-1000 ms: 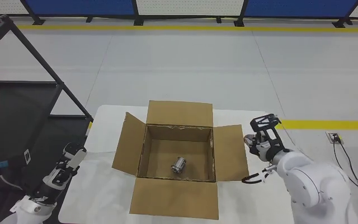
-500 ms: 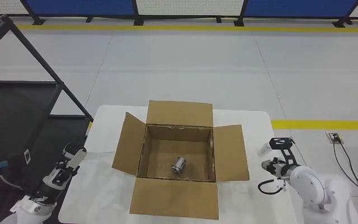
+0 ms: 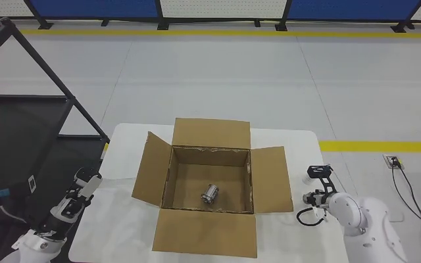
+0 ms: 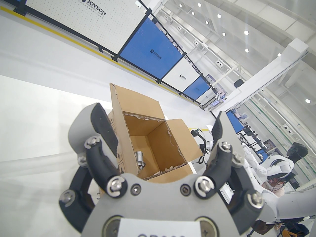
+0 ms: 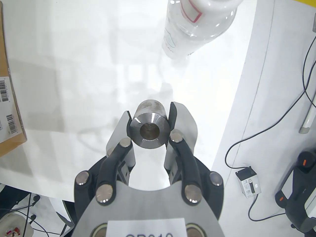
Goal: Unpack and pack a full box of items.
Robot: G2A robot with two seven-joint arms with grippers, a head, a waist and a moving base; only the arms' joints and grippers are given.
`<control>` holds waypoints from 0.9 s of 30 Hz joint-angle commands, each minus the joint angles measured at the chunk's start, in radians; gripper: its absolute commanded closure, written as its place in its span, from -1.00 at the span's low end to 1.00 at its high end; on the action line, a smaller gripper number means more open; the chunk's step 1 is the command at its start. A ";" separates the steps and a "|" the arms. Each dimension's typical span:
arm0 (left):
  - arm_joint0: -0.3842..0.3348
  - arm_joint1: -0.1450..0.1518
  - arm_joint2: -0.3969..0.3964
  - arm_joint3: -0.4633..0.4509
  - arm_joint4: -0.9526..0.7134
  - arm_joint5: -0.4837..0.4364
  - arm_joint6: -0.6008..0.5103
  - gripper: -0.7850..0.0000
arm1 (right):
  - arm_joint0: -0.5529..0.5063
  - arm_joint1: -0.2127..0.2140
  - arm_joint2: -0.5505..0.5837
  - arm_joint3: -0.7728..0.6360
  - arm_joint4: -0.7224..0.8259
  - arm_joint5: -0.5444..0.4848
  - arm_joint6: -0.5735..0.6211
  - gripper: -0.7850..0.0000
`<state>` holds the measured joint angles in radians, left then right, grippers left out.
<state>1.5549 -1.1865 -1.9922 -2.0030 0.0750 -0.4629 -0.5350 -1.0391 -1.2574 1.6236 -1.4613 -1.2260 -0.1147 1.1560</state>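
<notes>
Right gripper (image 5: 150,120) is clamping a short metal cylinder (image 5: 149,127) across its round sides, bored end facing the wrist, and is hanging over the table (image 5: 74,50) just off the right flap of the box (image 3: 210,156). I judge that this sideways pinch is keeping the heavy piece from rolling free while it is being set down outside the box. 1 clear bottle (image 5: 200,18) is standing near the cylinder, also right of the box, so the unpacked things seem to be gathering there. 1 more metal part (image 3: 210,193) is lying on the box's floor, waiting. Left gripper (image 4: 159,114), fingers spread with nothing between them, is idling off the box's left side, leaving the opening free.
</notes>
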 commanded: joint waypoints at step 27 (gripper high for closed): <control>0.000 0.000 0.000 0.000 0.000 0.000 0.000 -1.00 | -0.121 0.033 0.076 -0.474 0.042 0.010 -0.029 -0.07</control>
<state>1.5549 -1.1865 -1.9922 -2.0030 0.0750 -0.4629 -0.5350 -1.1473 -1.2252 1.6976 -1.8458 -1.1848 -0.0982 1.1290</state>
